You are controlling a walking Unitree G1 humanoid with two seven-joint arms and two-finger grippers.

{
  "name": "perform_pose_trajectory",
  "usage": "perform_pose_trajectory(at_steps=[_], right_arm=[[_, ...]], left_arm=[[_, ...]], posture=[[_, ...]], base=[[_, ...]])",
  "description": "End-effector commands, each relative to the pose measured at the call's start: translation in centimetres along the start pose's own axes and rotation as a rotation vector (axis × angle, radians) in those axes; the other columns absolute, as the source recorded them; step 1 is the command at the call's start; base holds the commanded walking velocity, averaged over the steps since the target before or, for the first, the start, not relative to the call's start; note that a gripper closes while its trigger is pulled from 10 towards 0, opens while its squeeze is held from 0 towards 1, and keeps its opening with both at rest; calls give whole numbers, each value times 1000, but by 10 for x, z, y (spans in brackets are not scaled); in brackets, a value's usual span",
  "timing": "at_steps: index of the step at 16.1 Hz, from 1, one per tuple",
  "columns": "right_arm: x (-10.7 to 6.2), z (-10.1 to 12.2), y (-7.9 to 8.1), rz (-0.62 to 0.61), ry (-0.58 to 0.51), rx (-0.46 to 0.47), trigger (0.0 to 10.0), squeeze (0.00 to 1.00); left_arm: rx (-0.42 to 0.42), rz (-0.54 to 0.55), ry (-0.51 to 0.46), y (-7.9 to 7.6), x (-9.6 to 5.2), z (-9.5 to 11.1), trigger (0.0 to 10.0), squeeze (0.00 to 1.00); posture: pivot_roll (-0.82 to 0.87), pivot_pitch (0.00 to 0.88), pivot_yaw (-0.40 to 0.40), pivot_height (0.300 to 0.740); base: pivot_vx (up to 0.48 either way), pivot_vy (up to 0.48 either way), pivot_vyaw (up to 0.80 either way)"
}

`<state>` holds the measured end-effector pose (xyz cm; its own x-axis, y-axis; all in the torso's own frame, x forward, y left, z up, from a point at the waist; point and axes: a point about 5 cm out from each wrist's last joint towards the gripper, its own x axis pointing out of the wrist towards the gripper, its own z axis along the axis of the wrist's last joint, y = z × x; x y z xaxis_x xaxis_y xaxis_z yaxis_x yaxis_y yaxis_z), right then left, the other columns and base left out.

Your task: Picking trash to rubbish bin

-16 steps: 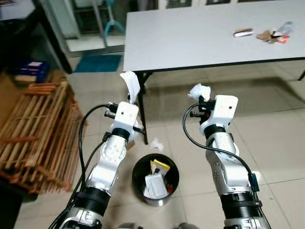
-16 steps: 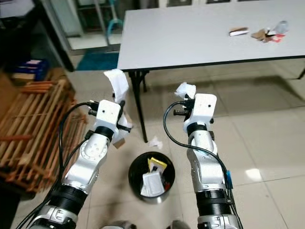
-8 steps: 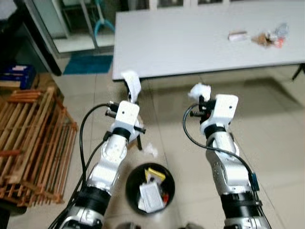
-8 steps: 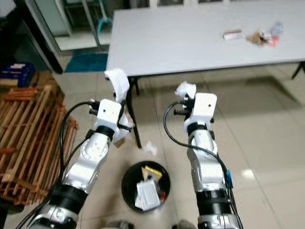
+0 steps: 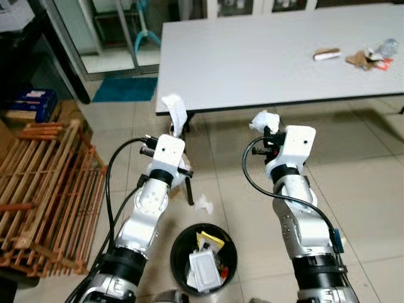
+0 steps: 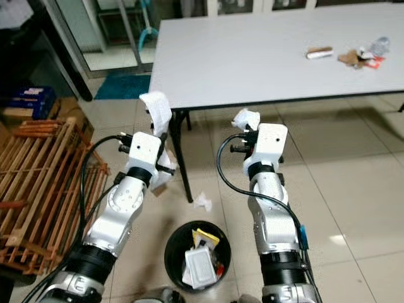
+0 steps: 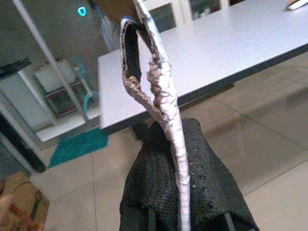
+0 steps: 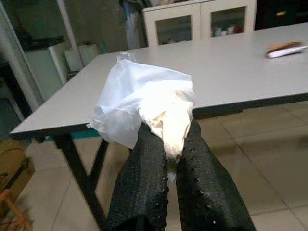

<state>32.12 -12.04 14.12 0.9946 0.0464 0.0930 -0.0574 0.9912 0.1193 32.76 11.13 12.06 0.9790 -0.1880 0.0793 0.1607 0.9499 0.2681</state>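
Note:
My left gripper (image 7: 175,144) is shut on a torn piece of white cardboard, also seen as the white piece (image 5: 175,112) held up near the table's corner. My right gripper (image 8: 171,149) is shut on a crumpled white tissue (image 8: 147,103), the same tissue (image 5: 264,121) showing above the right wrist. Both arms are raised in front of me. Below and between them stands a round black rubbish bin (image 5: 180,243) holding a white carton and yellow wrapper. A small white scrap (image 5: 203,203) lies on the floor beside the bin.
A grey table (image 5: 252,57) stands ahead, with more trash (image 5: 363,57) and a small bar (image 5: 326,54) at its far right. Its black leg (image 5: 189,189) is by my left arm. A wooden slatted rack (image 5: 44,189) lies at the left. Tiled floor spreads to the right.
The camera view has shifted, so the bin and table sit at different places in the picture. Both grippers keep hold of their trash in the same raised pose.

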Motion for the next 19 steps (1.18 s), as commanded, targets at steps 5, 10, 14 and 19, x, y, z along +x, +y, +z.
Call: perform_pose_trajectory(at_steps=[5,10,14,19], right_arm=[[1,1,7,23,-2,-4,10000,0],[1,1,8,23,-2,-6,10000,0],[1,1,9,28,-1,-6,10000,0],[2,2,8,24,-5,-8,10000,0]], left_arm=[[-10,-32,-6,0,-1,0,10000,0],[-26,-126,147,-14,-7,-25,10000,0],[-173,-271,393,-41,-25,-69,10000,0],[-148,-334,571,-52,-39,-103,10000,0]], posture=[[-7,90,78,720],[-5,90,77,720],[-7,90,76,720],[-13,91,76,720]], base=[[129,0,0],[0,0,0],[0,0,0],[0,0,0]])
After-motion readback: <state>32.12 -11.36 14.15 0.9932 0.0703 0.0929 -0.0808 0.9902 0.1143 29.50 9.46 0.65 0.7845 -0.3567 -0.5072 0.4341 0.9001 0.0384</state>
